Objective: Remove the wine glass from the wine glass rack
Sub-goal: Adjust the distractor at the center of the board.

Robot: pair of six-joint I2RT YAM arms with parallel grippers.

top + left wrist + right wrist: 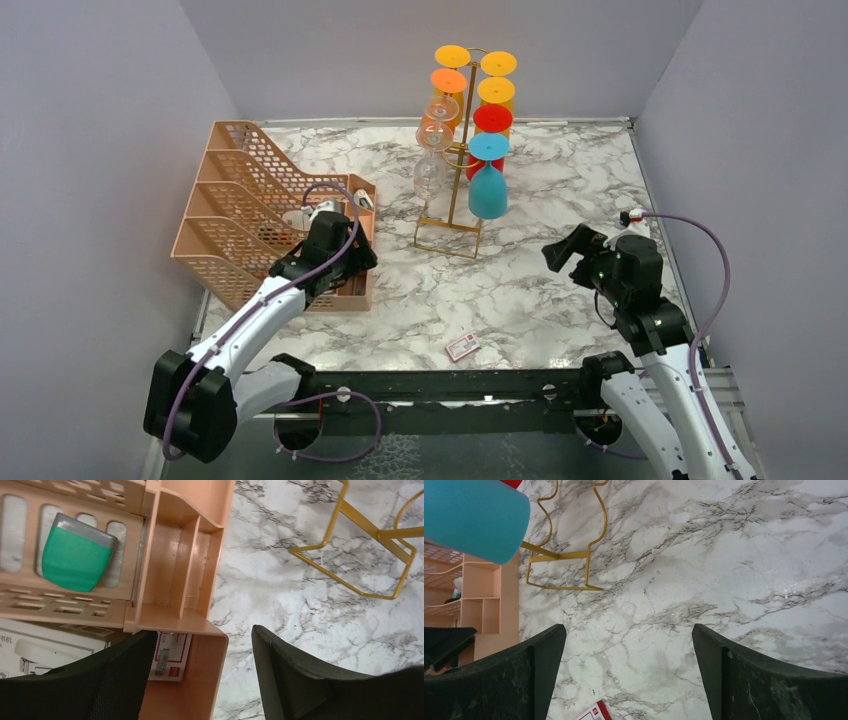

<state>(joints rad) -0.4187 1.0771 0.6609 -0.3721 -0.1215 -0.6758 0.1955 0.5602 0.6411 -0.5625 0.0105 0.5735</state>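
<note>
Several glasses on the rack (462,170) seen from above, mid-table, bowls down, feet caught in the hooks. Lowest on its right side, a teal glass (488,190), hanging clear of the table (560,300). Over the tray (225,190), the left gripper (345,215); to the rack's right and well apart from it, the right gripper (560,252), pointed toward it.

From the left wrist: jaws spread wide, nothing between them, hovering at the tray's corner, with the rack's gold base (360,545) at upper right.

From the right wrist: released as well, fingers (749,680) far apart and bare. Teal bowl at upper left, rack base just beneath it, neither within reach yet.

Probably light, stiff, slick and brittle; whether true glass or plastic, cannot tell. Best taken around the widest part of the bowl with a soft squeeze, then eased up a little and slid out along the hook's open end, never yanked. Thin wire rack likely to tip, so worth moving slowly.
</note>
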